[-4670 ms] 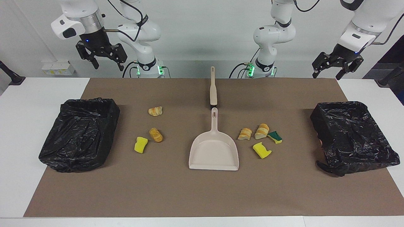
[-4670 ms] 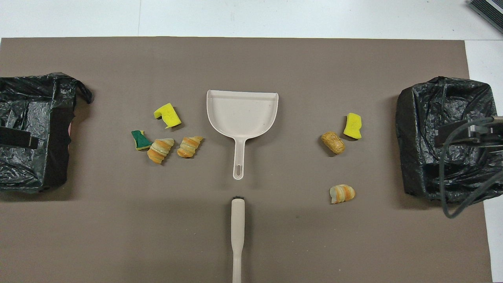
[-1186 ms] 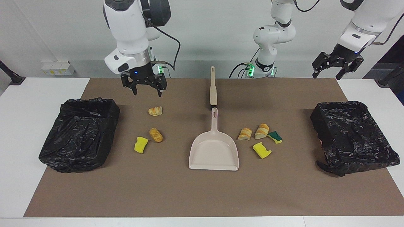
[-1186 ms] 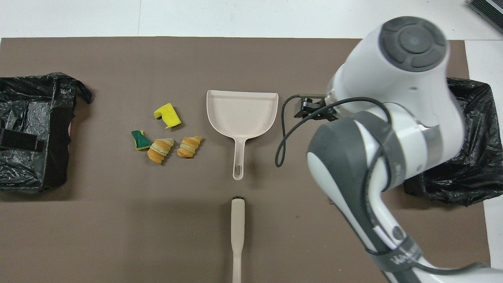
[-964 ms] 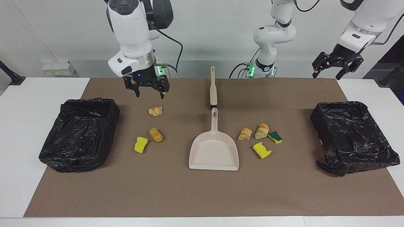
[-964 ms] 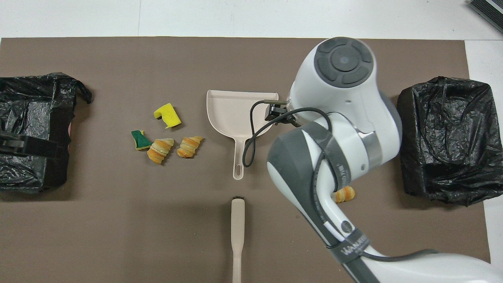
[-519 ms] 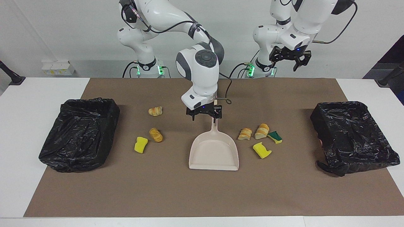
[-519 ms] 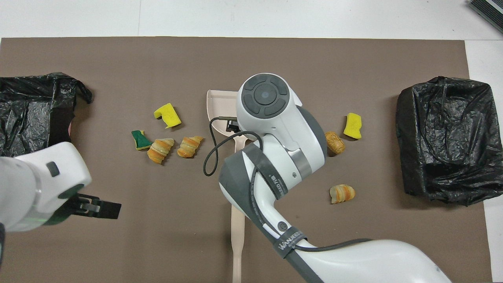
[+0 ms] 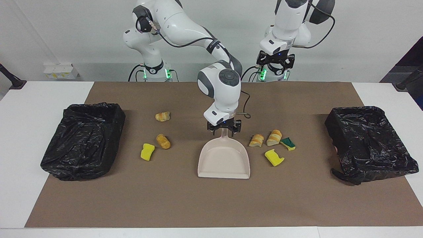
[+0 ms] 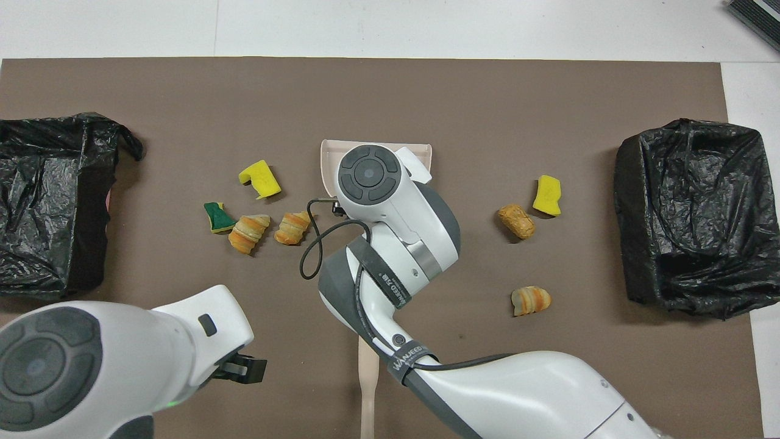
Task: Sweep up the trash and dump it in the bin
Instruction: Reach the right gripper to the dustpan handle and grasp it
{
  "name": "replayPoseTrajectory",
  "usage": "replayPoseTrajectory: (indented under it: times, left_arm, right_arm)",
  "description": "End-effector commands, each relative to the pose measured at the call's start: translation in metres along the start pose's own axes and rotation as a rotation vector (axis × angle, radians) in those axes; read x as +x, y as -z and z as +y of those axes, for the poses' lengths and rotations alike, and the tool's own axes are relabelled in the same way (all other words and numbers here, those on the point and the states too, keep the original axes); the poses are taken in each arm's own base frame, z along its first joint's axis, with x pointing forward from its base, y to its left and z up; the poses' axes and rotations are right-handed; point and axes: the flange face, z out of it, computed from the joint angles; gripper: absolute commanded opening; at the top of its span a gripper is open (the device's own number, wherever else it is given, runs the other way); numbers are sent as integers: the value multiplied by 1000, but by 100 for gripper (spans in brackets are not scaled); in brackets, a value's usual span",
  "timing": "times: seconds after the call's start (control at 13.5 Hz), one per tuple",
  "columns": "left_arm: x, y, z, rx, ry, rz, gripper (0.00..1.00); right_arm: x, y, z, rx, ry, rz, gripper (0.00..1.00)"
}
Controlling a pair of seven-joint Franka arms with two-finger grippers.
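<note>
My right gripper (image 9: 224, 132) is coming down above the dustpan handle (image 9: 224, 133), fingers seemingly still closing; sweeping can start soon.

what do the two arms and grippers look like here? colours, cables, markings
Both arms are glossy white with dark grey joint sections and round grey end caps. The right arm has a thin black cable looping along it and a grey band with lettering, seen from overhead. Green lights glow at both bases. The right gripper and left gripper are black two-finger units, each with a small blue light on its body.
</note>
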Motion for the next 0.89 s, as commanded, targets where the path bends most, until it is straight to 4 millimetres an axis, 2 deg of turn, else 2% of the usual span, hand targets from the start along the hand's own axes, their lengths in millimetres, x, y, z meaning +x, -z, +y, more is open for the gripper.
replayPoseTrajectory:
  times: [0.0,0.3,0.44,0.74,0.82]
  left_arm:
    - [-20,-12,13,-12,12,30,100]
    - [-21,-25,16,-10,16,15,100]
    - [-23,-28,23,-9,8,16,100]
    - [-24,-33,31,-8,22,26,100]
    - [-24,-33,32,-10,28,30,100]
  right_arm:
    - [-5,-3,-12,-4,-9,23,84]
    - [-11,-7,-13,-19,-9,10,81]
    - [-11,-6,-13,-15,-74,5,71]
    - [-9,-7,-10,-24,-71,10,9]
    - [-10,-7,-10,-24,-72,8,0]
